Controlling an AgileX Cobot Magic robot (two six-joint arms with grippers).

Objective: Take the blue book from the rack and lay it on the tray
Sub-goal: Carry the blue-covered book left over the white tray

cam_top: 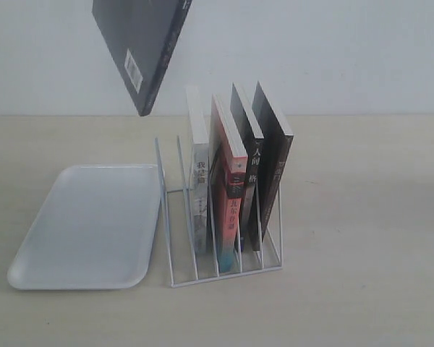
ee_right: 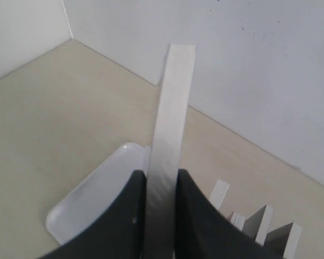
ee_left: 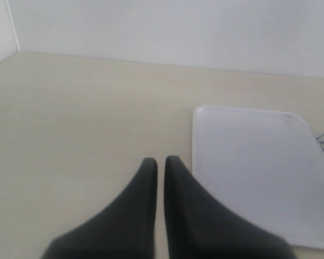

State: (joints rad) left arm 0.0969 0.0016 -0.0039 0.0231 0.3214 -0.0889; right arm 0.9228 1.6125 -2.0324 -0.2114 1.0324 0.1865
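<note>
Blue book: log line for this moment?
phase: carry | blue book: airborne, tilted, out of rack | right tool: shut on blue book | left tool: shut, empty | tray: bare

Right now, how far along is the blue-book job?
Done: the blue book is out of the rack and hangs tilted in the air.
In hand: the right pincer is clamped on its page edge.
Left: laying it flat on the tray, which holds nothing yet.
The left pincer is shut and idle beside the tray.
</note>
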